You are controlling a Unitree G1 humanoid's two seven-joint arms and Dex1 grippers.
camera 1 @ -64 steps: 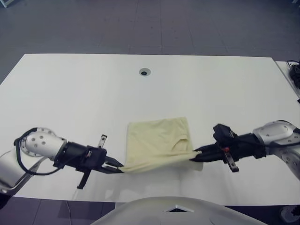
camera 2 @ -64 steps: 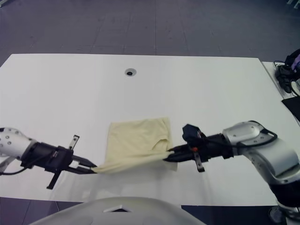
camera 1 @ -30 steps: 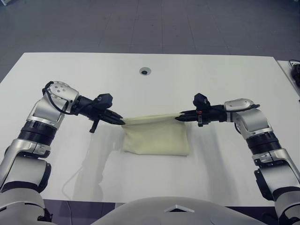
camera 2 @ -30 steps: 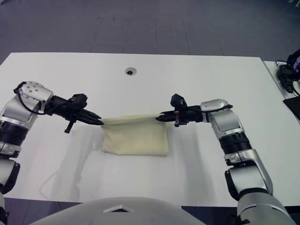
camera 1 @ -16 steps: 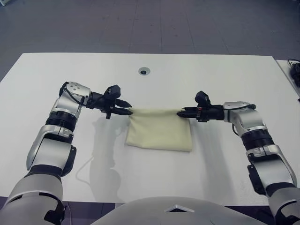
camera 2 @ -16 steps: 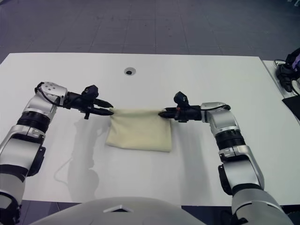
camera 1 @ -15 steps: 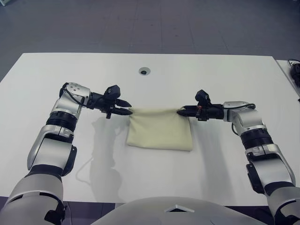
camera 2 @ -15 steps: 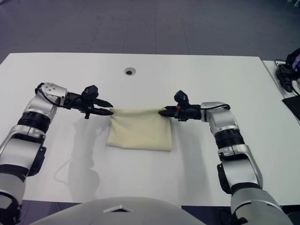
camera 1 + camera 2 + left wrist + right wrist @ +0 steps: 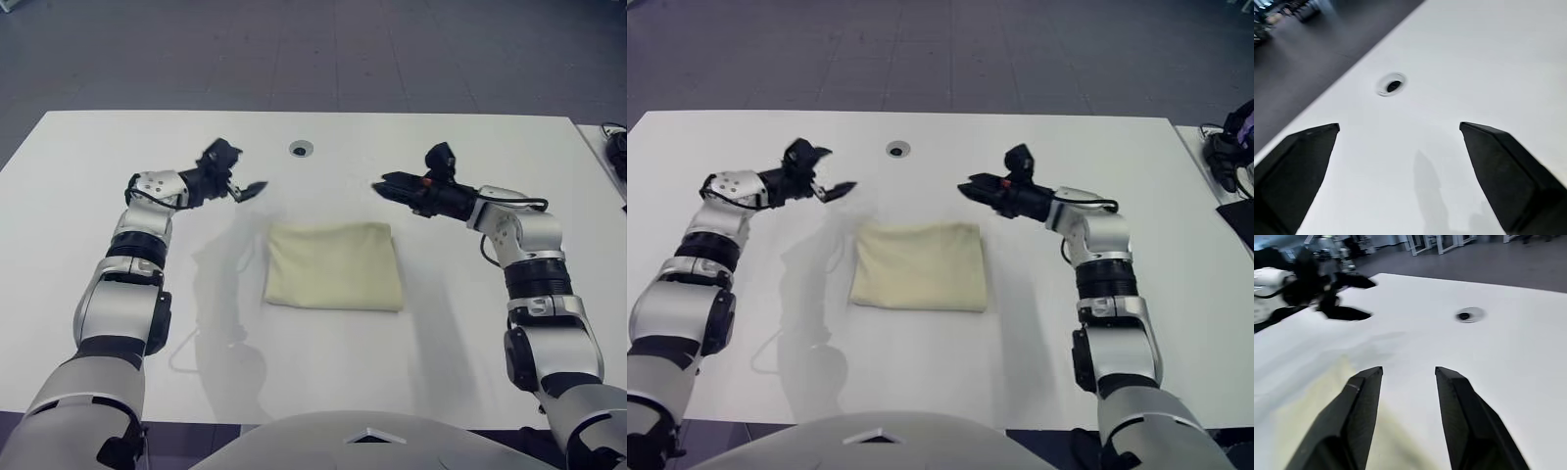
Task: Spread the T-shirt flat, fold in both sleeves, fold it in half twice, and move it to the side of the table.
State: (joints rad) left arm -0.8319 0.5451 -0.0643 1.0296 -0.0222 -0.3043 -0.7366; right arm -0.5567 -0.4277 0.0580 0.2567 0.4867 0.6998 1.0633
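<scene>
The pale yellow T-shirt lies folded into a flat rectangle on the middle of the white table. My left gripper hovers open beyond the shirt's far left corner, holding nothing; in the left wrist view its fingers stand wide apart over bare tabletop. My right gripper hovers open past the far right corner, also free of the cloth. The right wrist view has its gripper above the shirt's edge, with the left arm farther off.
A round cable hole sits in the table beyond the shirt, between the two grippers. Dark cables or gear lie at the far right on an adjoining surface. Bare tabletop surrounds the shirt on every side.
Both grippers let go of the shirt's far corners, opened, and drew away toward the far side. The shirt now lies flat and folded in half.
</scene>
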